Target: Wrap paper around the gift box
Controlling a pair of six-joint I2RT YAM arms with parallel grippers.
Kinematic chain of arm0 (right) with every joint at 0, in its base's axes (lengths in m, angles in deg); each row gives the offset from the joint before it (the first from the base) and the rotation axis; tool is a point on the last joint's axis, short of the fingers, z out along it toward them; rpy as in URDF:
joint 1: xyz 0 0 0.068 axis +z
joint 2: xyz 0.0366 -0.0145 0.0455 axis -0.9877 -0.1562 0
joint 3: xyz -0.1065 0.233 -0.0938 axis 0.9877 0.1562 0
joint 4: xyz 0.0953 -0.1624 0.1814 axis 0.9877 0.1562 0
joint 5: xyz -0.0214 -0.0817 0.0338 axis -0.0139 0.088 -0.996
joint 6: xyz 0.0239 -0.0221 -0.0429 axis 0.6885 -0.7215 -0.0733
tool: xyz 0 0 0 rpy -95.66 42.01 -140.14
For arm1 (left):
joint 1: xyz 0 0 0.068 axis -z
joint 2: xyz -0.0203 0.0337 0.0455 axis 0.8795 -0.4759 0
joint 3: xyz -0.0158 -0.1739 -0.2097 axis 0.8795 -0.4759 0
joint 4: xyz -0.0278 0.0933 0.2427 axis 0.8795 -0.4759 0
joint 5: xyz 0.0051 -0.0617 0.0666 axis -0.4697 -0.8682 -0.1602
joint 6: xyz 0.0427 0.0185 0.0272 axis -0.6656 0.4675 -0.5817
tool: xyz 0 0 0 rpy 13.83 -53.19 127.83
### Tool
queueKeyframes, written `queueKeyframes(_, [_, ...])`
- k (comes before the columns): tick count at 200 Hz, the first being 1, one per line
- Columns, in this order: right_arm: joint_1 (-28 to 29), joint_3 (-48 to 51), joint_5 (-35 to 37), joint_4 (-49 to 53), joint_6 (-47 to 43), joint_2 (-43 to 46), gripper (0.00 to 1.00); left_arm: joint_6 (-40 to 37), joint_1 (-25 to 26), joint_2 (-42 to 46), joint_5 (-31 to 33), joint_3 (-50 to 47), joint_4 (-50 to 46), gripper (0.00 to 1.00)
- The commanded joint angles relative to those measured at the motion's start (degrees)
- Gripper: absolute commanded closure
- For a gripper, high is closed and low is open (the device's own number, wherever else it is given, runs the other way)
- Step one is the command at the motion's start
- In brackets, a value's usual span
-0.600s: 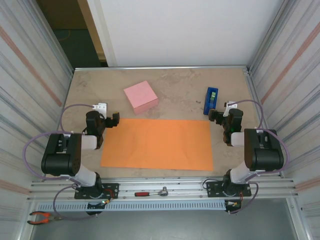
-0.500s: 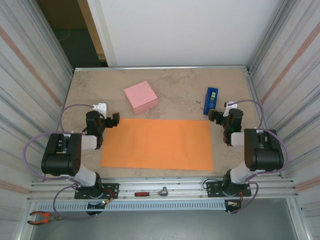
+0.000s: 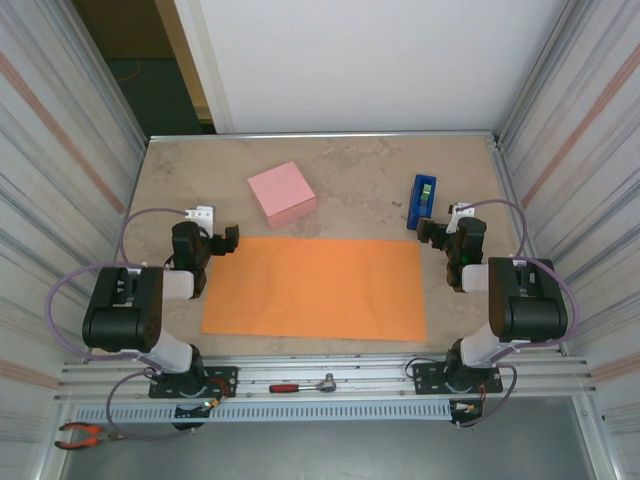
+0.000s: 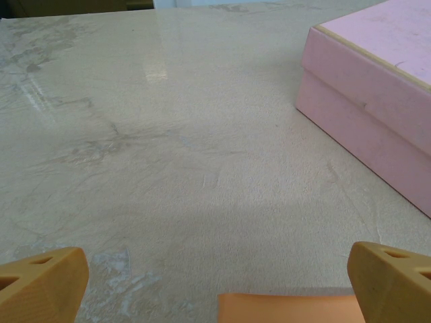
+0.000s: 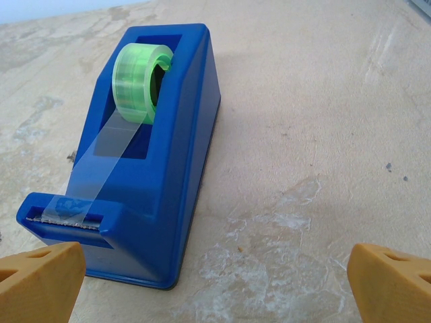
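Nothing has moved. Gift box (image 3: 282, 194): pale pink, plain, lidded. It sits on the surface (image 3: 360, 180) beyond the orange paper (image 3: 315, 288), ahead-right of the left tool (image 3: 226, 240). Left tool and right tool (image 3: 431, 232) both wide, empty.

— What place is pictured?
— A robotics lab cell is suggested: a table (image 3: 350, 170) is enclosed by ribbed metal walls (image 3: 60, 150), a left arm (image 3: 125, 310) and right arm (image 3: 525, 300) are bolted to aluminium rails (image 3: 560, 372), and a ratchet (image 3: 305, 385) is laid there.

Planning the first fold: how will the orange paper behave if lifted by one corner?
The paper looks thin and lies flat, so it probably droops limply. On the smooth table it may slide rather than buckle.
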Motion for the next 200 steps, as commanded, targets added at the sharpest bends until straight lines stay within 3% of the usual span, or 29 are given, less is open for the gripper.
queueKeyframes(1, [-0.02, 0.03, 0.86, -0.55, -1.27, 0.75, 0.02, -0.67, -0.25, 0.78, -0.57, 0.27, 0.8, 0.01])
queueKeyframes(175, [-0.2, 0.1, 0.6, -0.62, -1.14, 0.96, 0.02, -0.86, -0.36, 1.19, -1.58, 0.82, 0.0, 0.01])
queueKeyframes(200, [-0.24, -1.6, 4.5, 8.3, 0.48, 8.61, 0.02, -1.01, 0.39, 4.65, 0.71, 5.29, -10.51, 0.01])
